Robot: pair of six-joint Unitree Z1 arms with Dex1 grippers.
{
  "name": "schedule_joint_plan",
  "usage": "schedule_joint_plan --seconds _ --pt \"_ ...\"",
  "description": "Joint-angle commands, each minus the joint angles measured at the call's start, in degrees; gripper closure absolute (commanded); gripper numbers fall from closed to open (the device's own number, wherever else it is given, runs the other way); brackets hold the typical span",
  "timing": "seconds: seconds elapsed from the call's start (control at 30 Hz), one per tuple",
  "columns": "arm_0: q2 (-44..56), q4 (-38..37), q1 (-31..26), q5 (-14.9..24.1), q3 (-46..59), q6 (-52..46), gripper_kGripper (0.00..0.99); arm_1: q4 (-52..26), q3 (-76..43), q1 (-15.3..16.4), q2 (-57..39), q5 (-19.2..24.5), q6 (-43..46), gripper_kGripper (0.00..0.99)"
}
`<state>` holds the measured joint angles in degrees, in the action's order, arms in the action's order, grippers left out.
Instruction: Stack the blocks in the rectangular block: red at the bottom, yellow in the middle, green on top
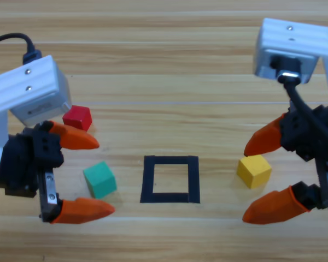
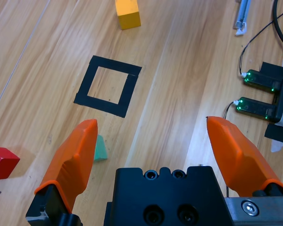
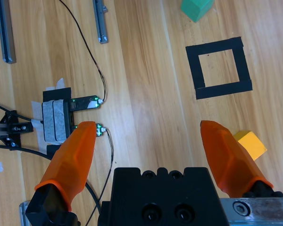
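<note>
The red cube [image 1: 78, 117] lies at the left, partly behind my left arm. Nearer the front sits the teal-green cube [image 1: 100, 179], with my left gripper [image 1: 105, 175] open above it, one jaw tip on each side. In the left wrist view the green cube [image 2: 100, 148] peeks out behind one jaw, with red [image 2: 2, 162] off to the side. The black tape square [image 1: 148, 180] lies hollow at the centre. To its right is the yellow cube [image 1: 254, 171], and my right gripper [image 1: 245, 184] hangs open beside it. Yellow [image 3: 251, 144] sits just past one right jaw.
Off the working area lie small circuit boards with green lights [image 2: 258, 81] and thin black cables [image 3: 87, 52]. Metal rails [image 3: 4, 33] lie farther out. The left arm's black cable [image 1: 13, 39] runs in at the top left.
</note>
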<state>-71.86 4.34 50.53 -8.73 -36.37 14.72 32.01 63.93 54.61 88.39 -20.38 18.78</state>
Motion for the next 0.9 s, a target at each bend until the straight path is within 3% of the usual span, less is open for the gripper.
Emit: schedule_joint_plan --seconds 0.03,0.13,0.23,0.4,0.47,0.57,0.63,0.77,0.9 --pt "-1.1 0.5 1.2 0.7 1.3 -0.6 0.0 1.1 0.3 1.8 2.2 -0.2 0.0 0.019" --pt "-0.9 0.6 1.2 0.7 1.3 -0.6 0.0 1.0 0.4 1.8 2.1 -0.1 -0.7 0.019" --pt "-0.7 0.6 1.2 0.7 1.6 -0.6 0.0 0.2 0.1 0.3 1.2 3.2 -3.3 0.019" --pt "-0.6 0.7 1.2 1.6 1.6 -1.2 0.0 -2.5 0.1 -3.7 1.9 13.8 -13.3 0.019" --pt "-0.9 0.7 1.2 4.7 0.5 -3.8 0.0 -3.8 -0.1 -4.3 2.9 18.4 -17.2 0.019" --pt "-2.4 0.9 1.2 10.8 -3.3 -13.5 0.0 -6.1 -0.2 -4.3 5.5 26.4 -24.4 0.019" --pt "-2.7 1.1 -0.9 15.9 -6.5 -21.6 0.0 -4.9 1.6 -4.4 7.4 28.3 -26.0 0.021" --pt "-2.8 9.5 -5.9 20.2 -16.1 -34.5 0.0 -5.3 1.6 -4.5 10.5 31.5 -27.8 0.021" --pt "-4.9 17.4 -12.0 20.0 -22.8 -45.5 0.0 -4.6 3.0 -4.5 15.8 31.4 -27.9 0.021"
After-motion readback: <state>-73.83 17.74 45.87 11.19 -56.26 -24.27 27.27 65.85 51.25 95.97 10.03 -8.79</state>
